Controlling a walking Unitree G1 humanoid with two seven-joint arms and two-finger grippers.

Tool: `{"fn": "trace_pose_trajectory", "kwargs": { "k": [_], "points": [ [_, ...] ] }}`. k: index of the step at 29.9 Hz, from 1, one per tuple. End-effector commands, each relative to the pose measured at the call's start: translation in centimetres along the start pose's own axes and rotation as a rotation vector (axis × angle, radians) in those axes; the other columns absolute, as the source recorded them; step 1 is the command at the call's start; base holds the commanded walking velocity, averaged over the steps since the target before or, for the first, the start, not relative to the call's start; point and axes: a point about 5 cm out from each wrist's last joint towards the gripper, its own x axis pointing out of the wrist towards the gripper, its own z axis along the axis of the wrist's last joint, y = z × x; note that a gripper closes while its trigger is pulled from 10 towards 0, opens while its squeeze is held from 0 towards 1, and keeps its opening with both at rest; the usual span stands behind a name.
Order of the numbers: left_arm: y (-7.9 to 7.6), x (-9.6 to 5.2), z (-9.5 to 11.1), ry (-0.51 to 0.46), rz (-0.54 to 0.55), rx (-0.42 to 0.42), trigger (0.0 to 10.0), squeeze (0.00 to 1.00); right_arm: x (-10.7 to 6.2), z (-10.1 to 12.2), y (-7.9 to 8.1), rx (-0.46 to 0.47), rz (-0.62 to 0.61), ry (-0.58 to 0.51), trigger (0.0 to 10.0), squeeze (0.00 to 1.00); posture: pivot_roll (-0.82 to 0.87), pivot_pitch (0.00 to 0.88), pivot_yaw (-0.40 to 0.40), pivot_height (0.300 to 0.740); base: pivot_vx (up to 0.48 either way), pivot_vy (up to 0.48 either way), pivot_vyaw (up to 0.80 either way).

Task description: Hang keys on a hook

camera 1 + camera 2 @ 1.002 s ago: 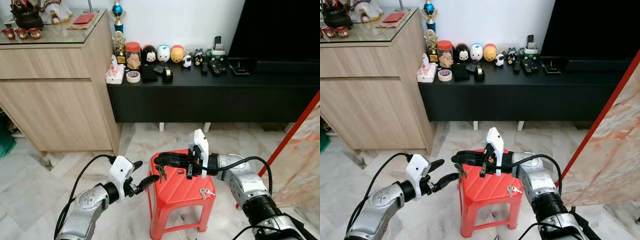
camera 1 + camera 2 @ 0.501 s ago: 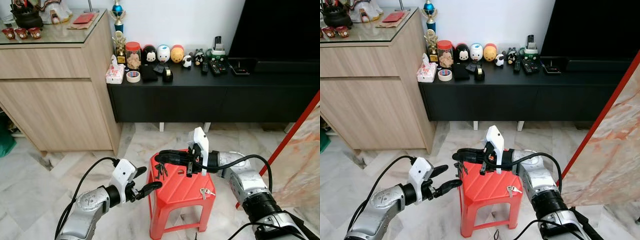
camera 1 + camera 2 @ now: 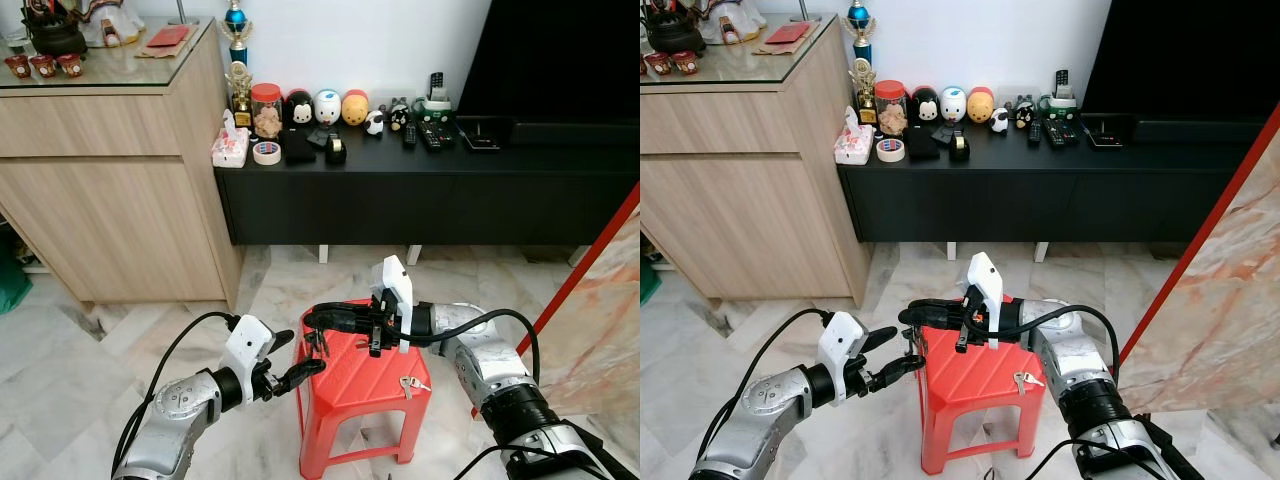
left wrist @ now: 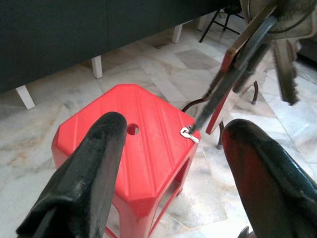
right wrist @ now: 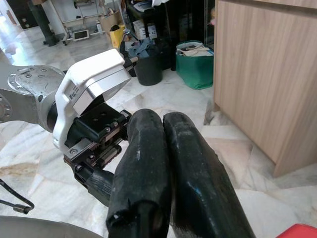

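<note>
The right end effector (image 3: pixel 312 322), closed on the bunch of keys (image 3: pixel 317 343), holds it over the red stool (image 3: pixel 362 385) near its left edge, while the open left end effector (image 3: pixel 300 368) is close underneath, perhaps for a handover

A red plastic stool (image 3: pixel 362 378) stands on the marble floor (image 3: pixel 60 370), in front of the black TV console (image 3: pixel 420 195). 2 small keys lie on the stool's top near its right edge.
</note>
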Motion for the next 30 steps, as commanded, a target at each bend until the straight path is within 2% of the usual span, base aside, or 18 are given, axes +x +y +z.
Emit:
{"fn": "trace_pose_trajectory", "kwargs": {
  "k": [1, 4, 5, 9, 10, 11, 12, 29, 30],
  "points": [
    [0.11, 0.16, 0.15, 0.006, 0.002, -0.001, 10.0, 0.00, 0.16, 0.84, -0.15, -0.020, 0.016, -0.012, 10.0, 0.00, 0.07, 0.000, -0.069, 0.740, 0.000, 0.000, 0.00],
    [0.11, 0.16, 0.15, 0.006, 0.002, -0.001, 10.0, 0.00, 0.16, 0.84, -0.15, -0.020, 0.016, -0.012, 10.0, 0.00, 0.07, 0.000, -0.069, 0.740, 0.000, 0.000, 0.00],
    [0.16, 0.22, 0.16, 0.003, 0.007, -0.006, 0.0, 0.00, 0.21, 0.82, -0.18, -0.019, 0.015, -0.010, 10.0, 0.00, 0.07, 0.000, -0.071, 0.740, 0.000, 0.000, 0.00],
    [0.21, 0.29, 0.20, -0.006, 0.012, -0.016, 0.0, 0.00, 0.33, 0.76, -0.19, -0.016, 0.014, -0.009, 10.0, 0.00, 0.07, 0.000, -0.071, 0.740, 0.000, 0.000, 0.00],
    [0.20, 0.29, 0.20, -0.007, 0.012, -0.016, 1.8, 0.00, 0.34, 0.76, -0.19, -0.015, 0.015, -0.009, 10.0, 0.00, 0.07, 0.000, -0.071, 0.740, 0.000, 0.000, 0.00],
    [0.20, 0.30, 0.20, -0.007, 0.012, -0.017, 4.7, 0.00, 0.36, 0.72, -0.18, -0.014, 0.014, -0.010, 10.0, 0.00, 0.07, 0.000, -0.071, 0.740, 0.000, 0.000, 0.00],
    [0.21, 0.29, 0.22, -0.009, 0.013, -0.017, 10.0, 0.00, 0.36, 0.66, -0.21, -0.012, 0.010, -0.009, 10.0, 0.00, 0.07, 0.000, -0.070, 0.740, 0.000, 0.000, 0.00],
    [0.30, 0.40, 0.38, -0.032, 0.020, -0.019, 10.0, 0.00, 0.48, 0.47, -0.22, -0.003, 0.009, -0.009, 10.0, 0.00, 0.07, 0.000, -0.072, 0.740, 0.000, 0.000, 0.00],
    [0.30, 0.40, 0.39, -0.032, 0.019, -0.018, 7.9, 0.00, 0.48, 0.47, -0.22, -0.003, 0.010, -0.009, 10.0, 0.00, 0.07, 0.000, -0.072, 0.740, 0.000, 0.000, 0.00]
  ]
}}
